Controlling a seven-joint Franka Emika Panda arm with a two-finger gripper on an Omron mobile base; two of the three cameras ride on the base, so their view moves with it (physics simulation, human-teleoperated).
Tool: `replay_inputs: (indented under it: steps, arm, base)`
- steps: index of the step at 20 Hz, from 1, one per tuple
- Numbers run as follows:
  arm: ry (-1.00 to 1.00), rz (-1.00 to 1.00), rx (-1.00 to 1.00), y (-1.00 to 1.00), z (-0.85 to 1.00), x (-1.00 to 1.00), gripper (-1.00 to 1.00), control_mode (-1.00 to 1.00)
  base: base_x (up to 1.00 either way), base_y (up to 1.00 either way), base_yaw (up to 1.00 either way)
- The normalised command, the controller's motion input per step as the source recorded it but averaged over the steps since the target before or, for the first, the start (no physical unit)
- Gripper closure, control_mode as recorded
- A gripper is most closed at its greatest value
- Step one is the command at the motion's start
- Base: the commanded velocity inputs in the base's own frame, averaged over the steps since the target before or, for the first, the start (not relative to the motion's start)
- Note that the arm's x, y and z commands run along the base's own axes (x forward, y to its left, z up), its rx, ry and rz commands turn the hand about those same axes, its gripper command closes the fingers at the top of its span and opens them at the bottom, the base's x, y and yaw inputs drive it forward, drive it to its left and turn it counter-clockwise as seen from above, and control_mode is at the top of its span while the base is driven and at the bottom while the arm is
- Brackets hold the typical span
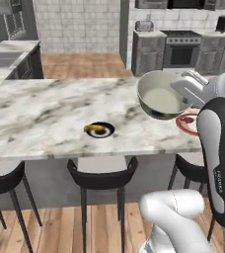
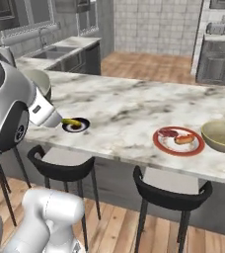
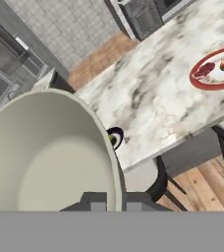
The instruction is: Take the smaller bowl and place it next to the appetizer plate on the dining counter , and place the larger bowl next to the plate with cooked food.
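The claw [image 3: 106, 201] is closed on the rim of the smaller bowl [image 1: 161, 94] and holds it tilted in the air above the dining worktop [image 1: 45, 113], not touching the marble. In the left base view the bowl hangs near the plate with cooked food [image 2: 178, 141], and the white arm covers a part of that plate. The appetizer plate [image 1: 100, 130], dark with a yellow piece on it, lies near the front edge of the worktop, well apart from the bowl. The larger bowl [image 2: 222, 136] stands just beside the red-rimmed plate. Black stools [image 1: 102, 180] stand under the front edge.
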Motion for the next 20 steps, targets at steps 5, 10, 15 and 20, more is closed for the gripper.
replay_inputs:
  steps: [5, 10, 15, 20]
  arm:
    - [0.00, 0.00, 0.00, 0.00, 0.00, 0.00, 1.00, 1.00]
    - [0.00, 0.00, 0.00, 0.00, 0.00, 0.00, 1.00, 1.00]
    - [0.04, -0.10, 0.00, 0.07, -0.13, 0.15, 1.00, -1.00]
    - [0.23, -0.20, 0.00, 0.02, -0.28, 0.22, 1.00, -1.00]
  base:
    - [0.87, 0.32, -0.24]
    - [0.76, 0.17, -0.27]
    - [0.32, 0.16, -0.16]
    - [0.00, 0.00, 0.00]
